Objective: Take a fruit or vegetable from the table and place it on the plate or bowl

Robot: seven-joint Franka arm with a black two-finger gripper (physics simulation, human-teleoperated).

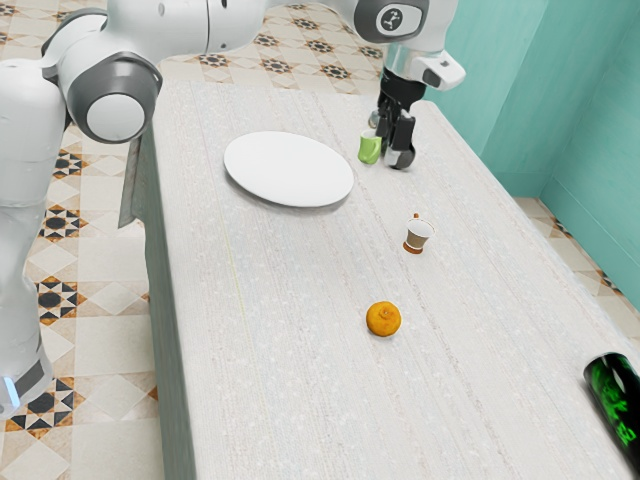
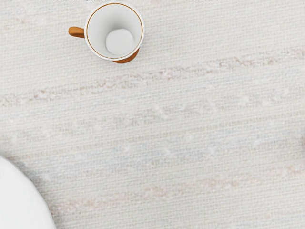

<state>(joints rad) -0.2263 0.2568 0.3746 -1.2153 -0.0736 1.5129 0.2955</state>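
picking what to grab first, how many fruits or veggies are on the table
1: an orange fruit near the middle of the table.

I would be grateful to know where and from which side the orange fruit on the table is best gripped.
Grip the orange fruit across its widest middle, coming straight down from above. It is round and slightly squat, and sits on the bare table with nothing close beside it, so any pinch direction looks free.
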